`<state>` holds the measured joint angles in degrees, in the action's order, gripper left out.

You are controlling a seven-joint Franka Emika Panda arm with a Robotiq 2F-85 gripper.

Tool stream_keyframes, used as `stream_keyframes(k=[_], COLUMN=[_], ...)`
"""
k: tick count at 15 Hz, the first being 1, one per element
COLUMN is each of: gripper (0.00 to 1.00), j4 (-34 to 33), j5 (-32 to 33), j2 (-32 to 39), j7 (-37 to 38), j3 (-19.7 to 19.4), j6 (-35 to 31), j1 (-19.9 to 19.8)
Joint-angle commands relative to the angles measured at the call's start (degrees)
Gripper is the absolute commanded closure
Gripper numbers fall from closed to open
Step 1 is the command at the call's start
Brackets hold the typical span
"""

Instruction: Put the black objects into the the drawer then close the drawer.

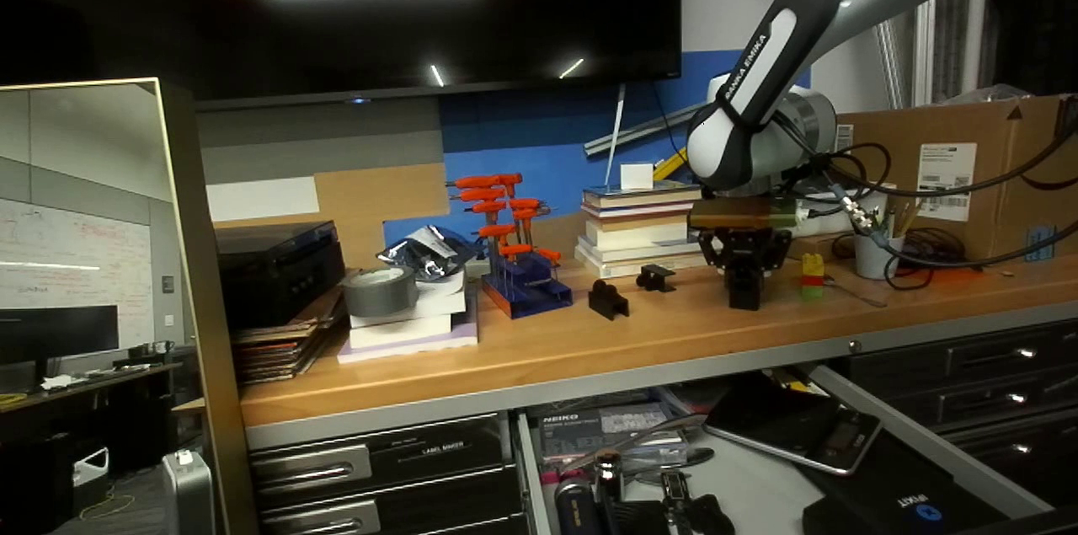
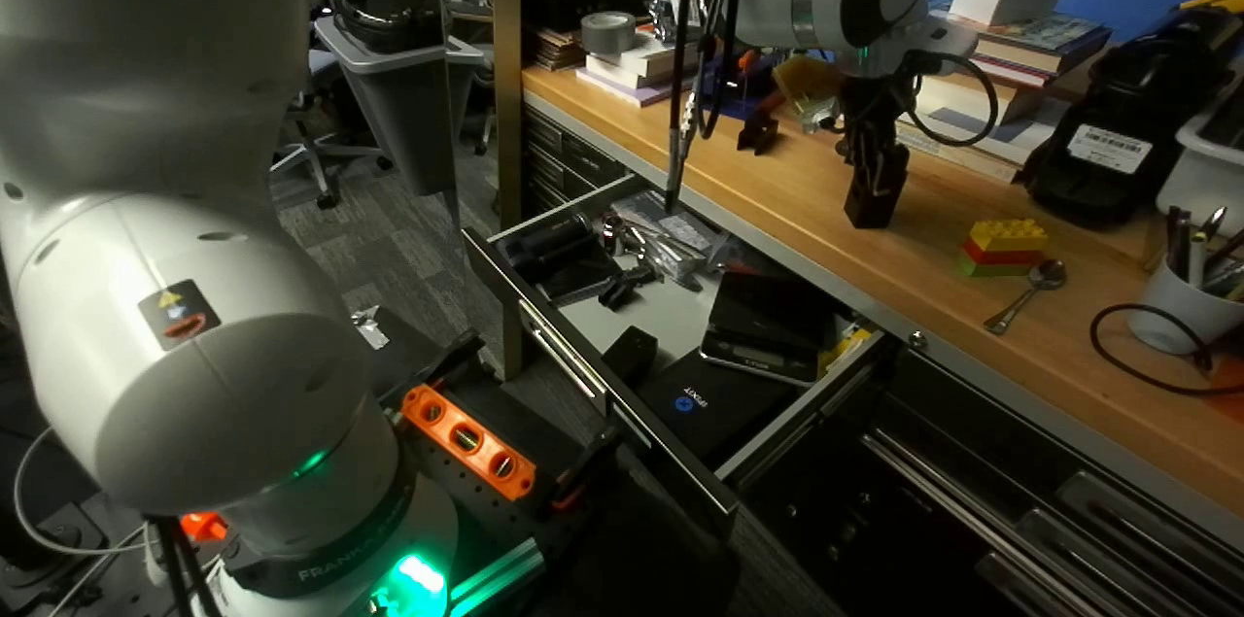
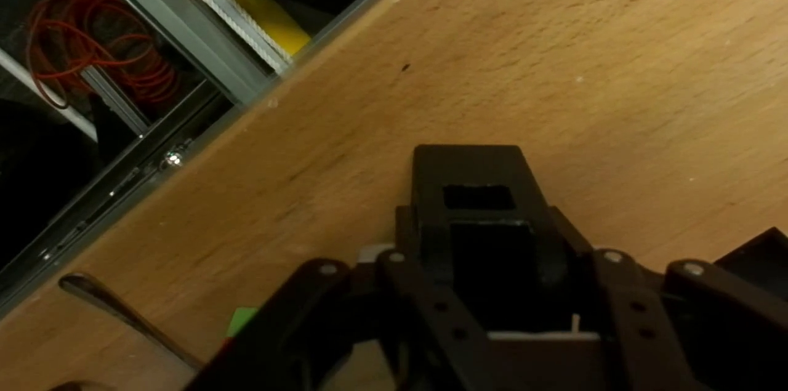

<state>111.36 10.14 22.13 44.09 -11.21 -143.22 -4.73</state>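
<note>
The fingers (image 3: 404,232) grip a black block (image 3: 480,215), while the open drawer (image 1: 749,474) holds a scale (image 1: 810,436), a black case (image 2: 727,411) and more, and a cup (image 2: 1171,318) holds pens (image 2: 1197,246).

A dark screen (image 1: 354,21) hangs above a wooden workbench (image 1: 640,334); the floor (image 2: 389,257) seems carpeted.

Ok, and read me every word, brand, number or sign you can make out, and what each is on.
"FRANKA EMIKA": arm
"FRANKA", rest unclear: base
"LABEL MAKER": shut drawer, beside smaller unreadable print
"NEIKO": box in open drawer
"IFIXIT": black case, same drawer, with round blue logo
Yellow triangle sign: arm's sticker, rest blurred
Too small or blurred: carton label, bag label, scale lettering, book spines, whiteboard writing
</note>
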Motion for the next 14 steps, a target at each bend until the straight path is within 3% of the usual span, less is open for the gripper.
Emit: stream_keyframes(k=[1,7,14], gripper=[0.73,0.73,0.73], j4=[0.40,3.37,6.67], j5=[-6.71,-17.21,-15.70], j2=[-1.42,-7.11,-11.36], j7=[-12.16,-31.69,-42.41], j3=[2.96,5.97,6.96], j6=[2.66,14.24,37.09], j1=[-1.97,-2.72,-1.45])
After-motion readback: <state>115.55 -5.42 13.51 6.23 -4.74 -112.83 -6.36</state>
